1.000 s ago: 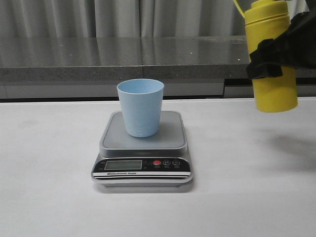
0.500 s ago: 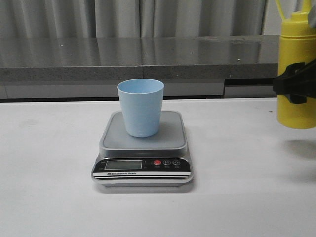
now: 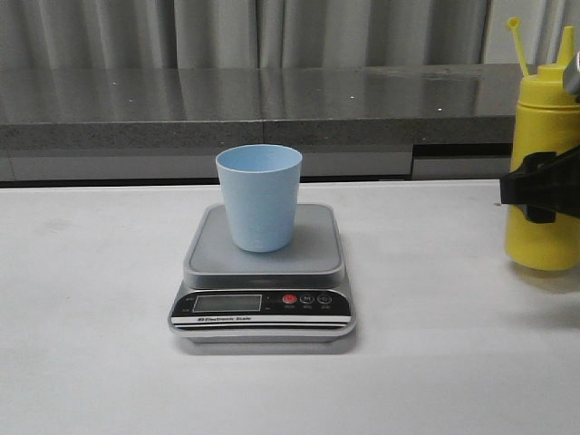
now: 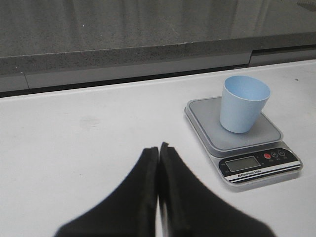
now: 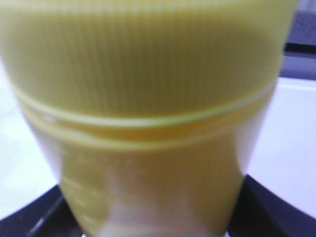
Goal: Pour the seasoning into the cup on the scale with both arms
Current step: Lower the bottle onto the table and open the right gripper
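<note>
My right gripper (image 3: 541, 188) clamps the seasoning (image 3: 542, 163) upright; left gripper (image 4: 159, 148) closed, empty; cup (image 3: 259, 197) on scale (image 3: 262, 272).

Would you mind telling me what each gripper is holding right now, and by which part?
The right gripper holds the yellow bottle around the middle of its body. The left gripper is shut on nothing.

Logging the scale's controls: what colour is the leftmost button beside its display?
Red, on the flat silver-grey electronic scale's black panel; the front view shows it best.
</note>
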You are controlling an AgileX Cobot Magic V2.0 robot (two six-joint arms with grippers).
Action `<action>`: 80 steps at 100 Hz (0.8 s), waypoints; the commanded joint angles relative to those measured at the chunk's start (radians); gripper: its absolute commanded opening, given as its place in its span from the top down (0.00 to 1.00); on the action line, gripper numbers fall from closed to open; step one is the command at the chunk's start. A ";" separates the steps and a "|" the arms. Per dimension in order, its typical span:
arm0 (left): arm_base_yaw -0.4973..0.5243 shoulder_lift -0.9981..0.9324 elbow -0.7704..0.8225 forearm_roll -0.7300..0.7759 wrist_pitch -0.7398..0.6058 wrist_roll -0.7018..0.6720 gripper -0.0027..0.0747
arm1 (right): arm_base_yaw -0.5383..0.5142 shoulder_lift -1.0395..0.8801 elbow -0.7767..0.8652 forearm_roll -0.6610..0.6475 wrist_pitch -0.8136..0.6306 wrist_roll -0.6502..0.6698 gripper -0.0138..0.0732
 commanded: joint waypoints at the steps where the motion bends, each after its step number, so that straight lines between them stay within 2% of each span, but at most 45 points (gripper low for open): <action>1: -0.001 0.008 -0.025 -0.011 -0.075 -0.009 0.99 | -0.006 -0.030 -0.016 0.013 -0.122 0.058 0.22; 8: -0.001 0.008 -0.025 -0.011 -0.075 -0.009 0.99 | -0.008 -0.030 -0.016 0.036 -0.130 0.059 0.07; 14: -0.001 0.008 -0.025 -0.011 -0.075 -0.009 0.99 | -0.008 -0.030 -0.014 0.038 -0.127 0.059 0.10; 80: -0.001 0.008 -0.025 -0.011 -0.075 -0.009 0.99 | -0.008 -0.089 0.138 0.038 -0.216 0.059 0.10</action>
